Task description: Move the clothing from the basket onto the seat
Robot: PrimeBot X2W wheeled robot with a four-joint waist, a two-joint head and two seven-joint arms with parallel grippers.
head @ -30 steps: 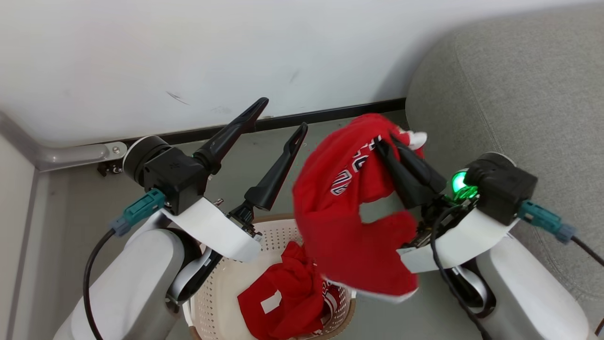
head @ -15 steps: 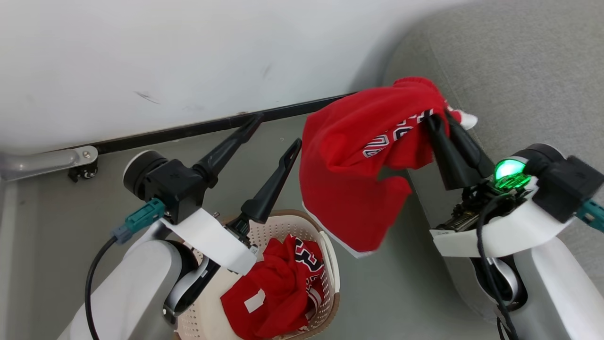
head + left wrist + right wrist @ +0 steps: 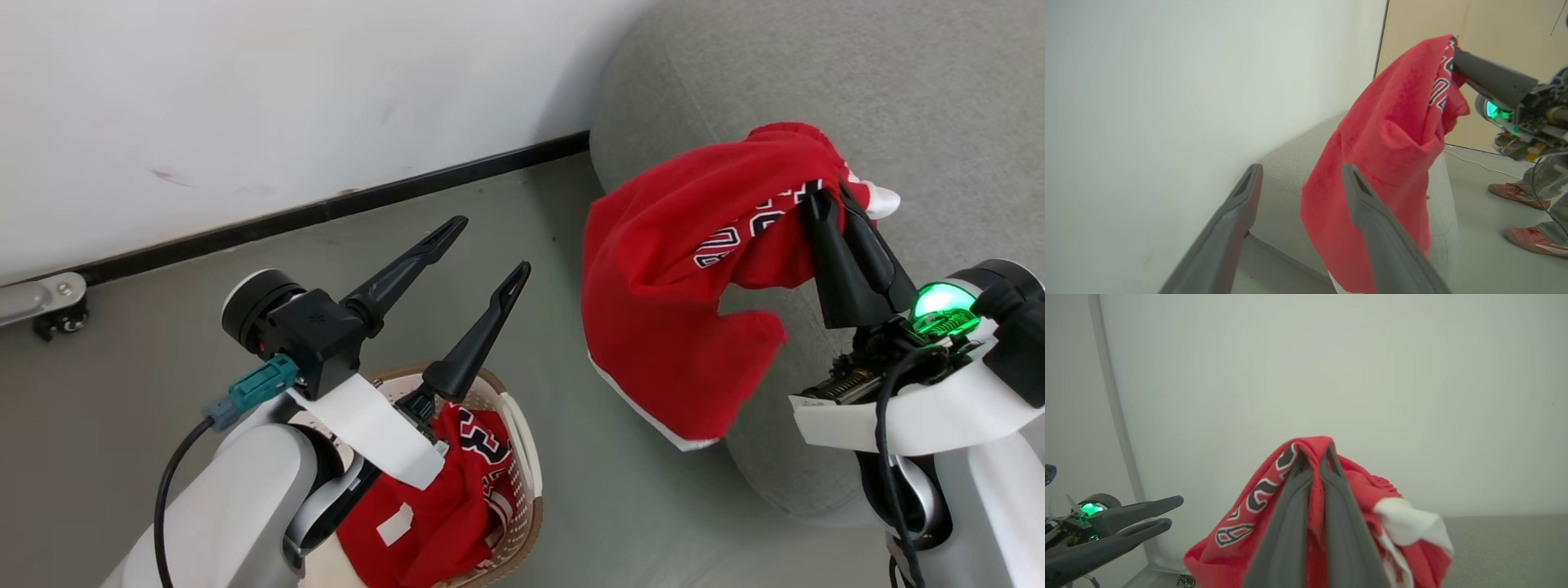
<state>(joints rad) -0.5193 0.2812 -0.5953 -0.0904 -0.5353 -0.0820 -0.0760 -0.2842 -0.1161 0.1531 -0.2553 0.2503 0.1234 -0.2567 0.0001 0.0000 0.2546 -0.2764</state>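
Over the rounded edge of the grey seat (image 3: 816, 82), the right end effector (image 3: 824, 196) is clamped tight on a hanging red jersey (image 3: 669, 286), while the left end effector (image 3: 492, 245) is spread wide and empty above the basket (image 3: 522, 441), where a second red garment (image 3: 441, 506) lies.

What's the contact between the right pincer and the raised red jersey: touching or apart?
Touching. The right wrist view shows the right pincer shut on the red jersey, fabric clamped between its two fingers.
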